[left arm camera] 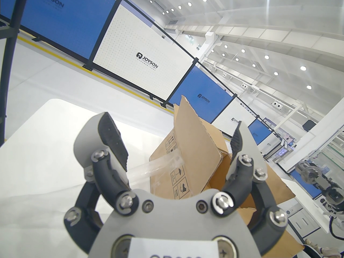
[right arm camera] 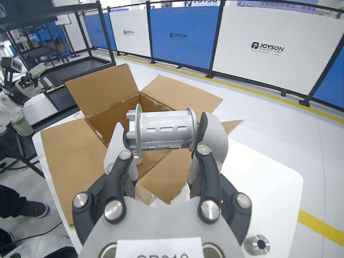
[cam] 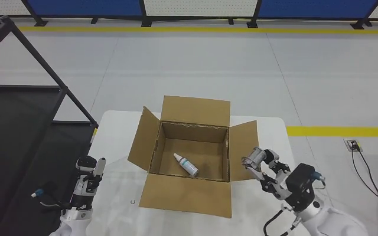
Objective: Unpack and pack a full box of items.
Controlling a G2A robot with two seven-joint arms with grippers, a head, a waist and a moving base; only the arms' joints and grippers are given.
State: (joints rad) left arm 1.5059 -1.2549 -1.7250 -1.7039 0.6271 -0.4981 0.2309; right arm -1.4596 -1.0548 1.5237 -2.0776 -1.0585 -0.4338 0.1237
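Note:
An open cardboard box (cam: 189, 154) stands in the middle of the white table (cam: 118, 135), all flaps folded outward. A small white bottle (cam: 185, 164) lies on the box floor. My right gripper (right arm camera: 161, 131) is shut on a silver metal spool-shaped part (right arm camera: 164, 131), held end to end over the outer part of the box's right flap (cam: 243, 158). In the top view that gripper (cam: 255, 159) sits at the right of the box. My left gripper (left arm camera: 174, 138) is open with nothing between its fingers, at the table's front left corner (cam: 90, 171), pointing toward the box (left arm camera: 188, 157).
A small silver metal cylinder (right arm camera: 257, 243) stands on the table by my right wrist. A small hook-like bit (cam: 134, 204) lies on the table left of the front flap. A black metal rack (cam: 35, 106) stands to the left of the table.

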